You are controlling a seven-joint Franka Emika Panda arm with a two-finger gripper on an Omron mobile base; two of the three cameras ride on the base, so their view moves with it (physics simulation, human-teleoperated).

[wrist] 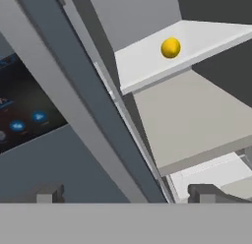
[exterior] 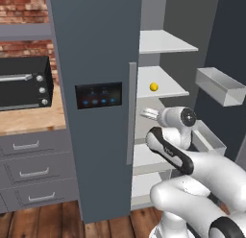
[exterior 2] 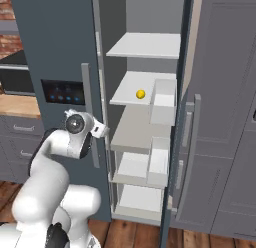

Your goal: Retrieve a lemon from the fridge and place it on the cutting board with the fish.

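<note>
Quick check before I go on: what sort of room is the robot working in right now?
Most likely a home kitchen: an open fridge with a lemon on a shelf, a black countertop oven on a wooden counter, and drawers beneath.

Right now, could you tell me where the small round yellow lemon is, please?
The small round yellow lemon sits alone on the second light grey shelf from the top, inside the open dark slate-grey fridge, above and beyond the robot's hand in both base views.

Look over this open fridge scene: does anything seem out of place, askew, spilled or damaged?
Nothing stands out. The fridge has one door swung open, its shelves look level and clean, and the lemon sits alone on a shelf. The gripper is open, short of the lemon.
</note>
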